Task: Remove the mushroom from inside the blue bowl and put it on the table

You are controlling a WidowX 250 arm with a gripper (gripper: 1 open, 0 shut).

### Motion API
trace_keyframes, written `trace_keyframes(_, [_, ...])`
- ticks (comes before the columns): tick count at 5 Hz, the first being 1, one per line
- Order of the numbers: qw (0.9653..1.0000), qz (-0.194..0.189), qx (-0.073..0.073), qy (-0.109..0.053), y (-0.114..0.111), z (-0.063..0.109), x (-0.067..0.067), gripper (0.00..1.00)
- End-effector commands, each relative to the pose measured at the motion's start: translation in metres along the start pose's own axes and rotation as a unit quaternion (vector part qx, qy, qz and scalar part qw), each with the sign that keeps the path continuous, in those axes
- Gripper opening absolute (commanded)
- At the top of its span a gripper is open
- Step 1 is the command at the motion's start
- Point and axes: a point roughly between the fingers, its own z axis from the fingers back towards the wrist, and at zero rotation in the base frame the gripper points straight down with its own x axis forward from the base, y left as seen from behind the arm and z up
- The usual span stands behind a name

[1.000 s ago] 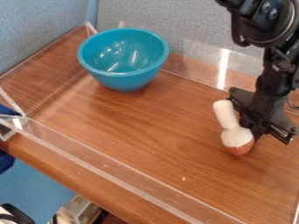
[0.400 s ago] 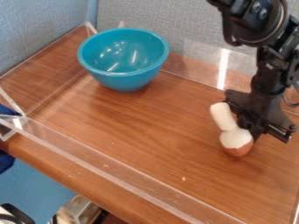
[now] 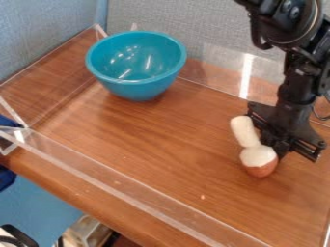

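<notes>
The blue bowl (image 3: 135, 64) stands empty at the far left of the table (image 3: 154, 130). At the right side, the mushroom (image 3: 254, 147) slants downward, its cream stem uppermost and its orange-brown cap touching the wood. My black gripper (image 3: 273, 135) points down right beside it, shut on the stem from the right. The fingertips are partly hidden behind the mushroom and the gripper's own body.
Low clear acrylic walls (image 3: 123, 164) run round the table's edges, with one close behind the gripper at the right. A blue wall backs the scene. Bare wood lies between the bowl and the mushroom.
The mushroom has tilted a little in the grip, and its cap has shifted slightly toward the camera. The hand stayed in place and the jaws stayed shut.
</notes>
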Motion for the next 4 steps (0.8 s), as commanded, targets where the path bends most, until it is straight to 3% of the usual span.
trace_keyframes(1, [0.9996, 0.028, -0.007, -0.008, -0.001, 0.009, 0.012, 1.00])
trace_keyframes(3, [0.9991, 0.040, -0.013, 0.002, 0.008, 0.009, 0.017, 1.00])
trace_keyframes(4, [0.9997, 0.019, -0.015, 0.001, 0.014, 0.006, 0.019, 1.00])
